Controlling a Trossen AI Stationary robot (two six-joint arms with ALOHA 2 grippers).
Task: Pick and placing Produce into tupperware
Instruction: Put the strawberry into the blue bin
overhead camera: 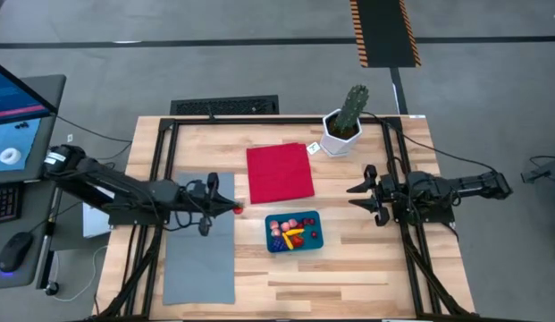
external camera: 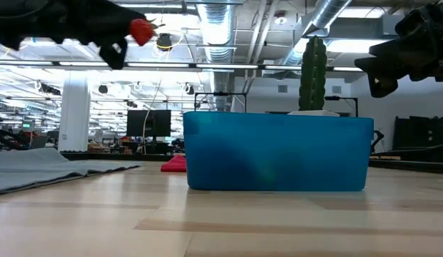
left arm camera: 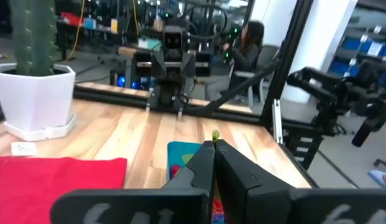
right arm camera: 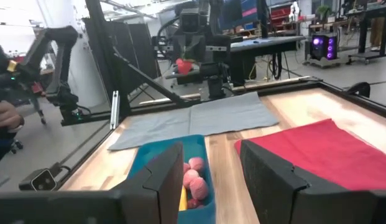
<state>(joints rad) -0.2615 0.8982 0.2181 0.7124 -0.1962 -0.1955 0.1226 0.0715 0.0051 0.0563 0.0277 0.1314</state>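
Observation:
My left gripper (overhead camera: 231, 208) hovers above the table between the grey mat and the teal-blue tupperware (overhead camera: 293, 232), shut on a small red strawberry-like piece (overhead camera: 238, 209), seen high up in the low view (external camera: 141, 31). The tupperware rests flat on the wood (external camera: 278, 151) and holds several produce pieces: pink (right arm camera: 196, 180), red and yellow ones (overhead camera: 295, 236). My right gripper (overhead camera: 356, 199) waits open to the right of the tupperware, above the table (right arm camera: 211, 180). My left gripper pinches the red piece (external camera: 141, 31) between its two fingertips, which point level toward the table's right. The piece is lifted clear of the table. In the left wrist view only a small yellow-green tip (left arm camera: 215, 135) shows past the shut fingers (left arm camera: 205, 163).
A red cloth (overhead camera: 280, 173) lies beyond the tupperware and a grey mat (overhead camera: 198, 250) under the left arm. A green cactus in a white pot (overhead camera: 344, 121) stands at the far right corner. A black frame (overhead camera: 161, 143) borders the table. A person (left arm camera: 245, 46) sits beyond the table.

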